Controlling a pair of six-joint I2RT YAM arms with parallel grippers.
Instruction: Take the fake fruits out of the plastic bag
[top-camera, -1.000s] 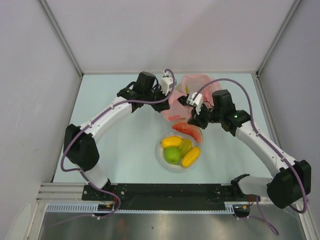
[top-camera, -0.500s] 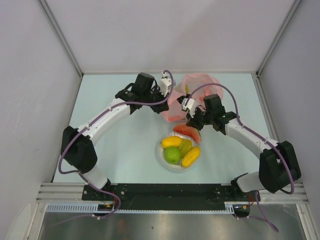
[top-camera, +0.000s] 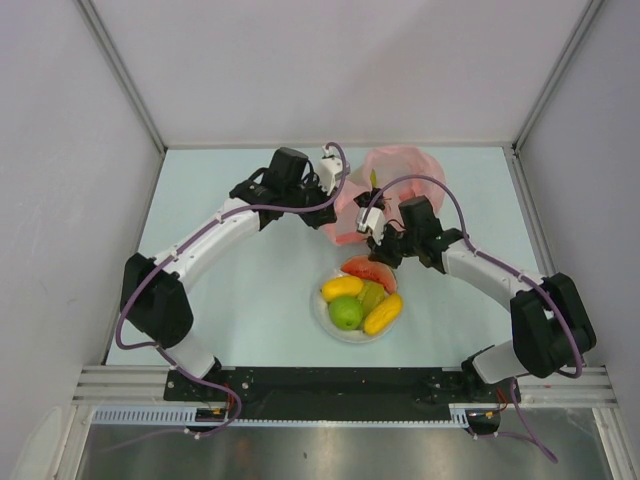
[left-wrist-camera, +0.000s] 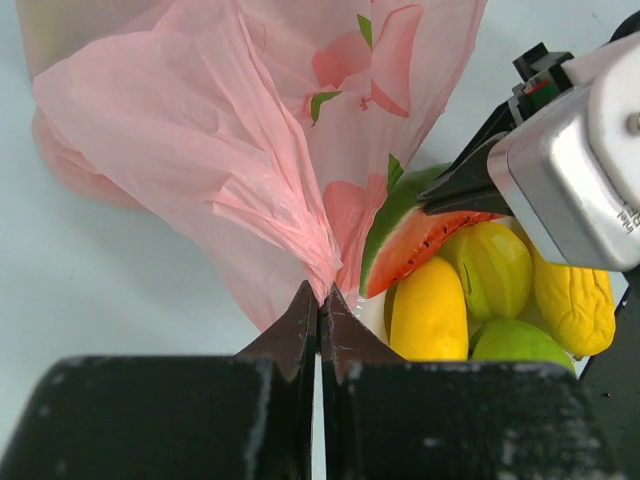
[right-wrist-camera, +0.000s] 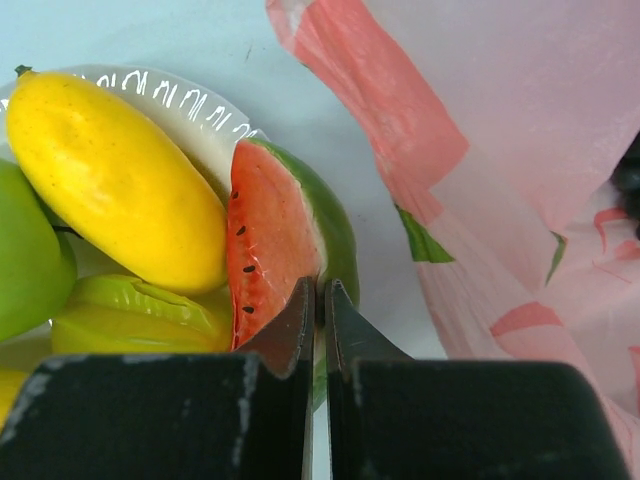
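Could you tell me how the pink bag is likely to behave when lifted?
Probably floppy: the plastic bag bunches into creases where the left gripper pinches it. Likely light, being thin and translucent, so it may sag.

Crinkly pink plastic bag (top-camera: 398, 172) beside piled fake fruits (top-camera: 352, 305), watermelon slice (top-camera: 369, 268) nearest.

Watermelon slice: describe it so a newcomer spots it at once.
Find the white plate on the near side of the pink plastic bag. At its far rim, pinched in the right tool, is the watermelon slice: the only red, black-seeded wedge with a green rind, beside rounded yellow and green fruits.
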